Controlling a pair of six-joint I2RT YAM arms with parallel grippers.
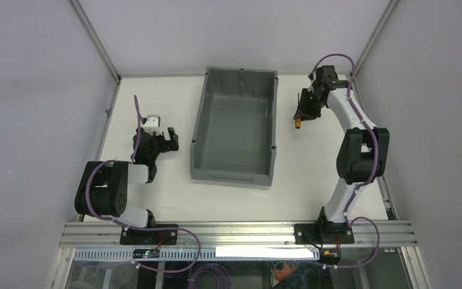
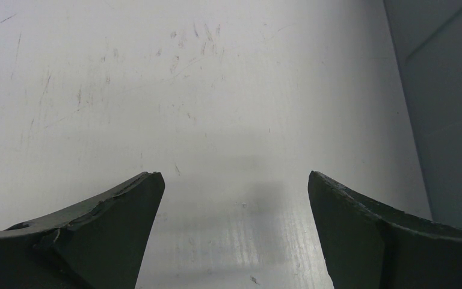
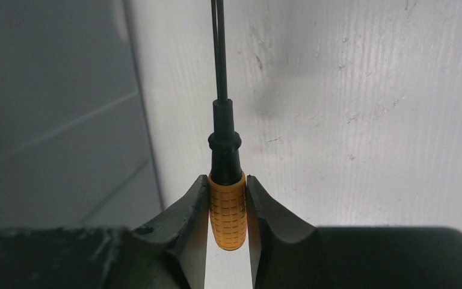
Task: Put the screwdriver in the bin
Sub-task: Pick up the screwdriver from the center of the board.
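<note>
- Right tool (image 3: 227,180): jaws pinched on the orange handle of the screwdriver (image 3: 226,208). The fingers (image 3: 186,211) contact only a short band of the handle.
- Screwdriver: the thin black shaft runs forward from the grip, above the counter (image 3: 367,120). How far the tip clears the counter cannot be told.
- Position: the screwdriver is held just beside the bin (image 1: 200,129), outside its right wall and not over the opening.
- Risk: the grip is narrow on a round handle, so a brisk swing could let the screwdriver pivot or slip out short of the bin.
- Risk: the bin walls are tall, so a low crossing could catch the shaft on the rim and lever it out of the jaws.
- Risk: an early release would drop it on the counter, where it may roll.
- Left tool (image 2: 234,180): jaws wide, holding nothing, low over the counter left of the bin. No conflict is judged likely.
</note>
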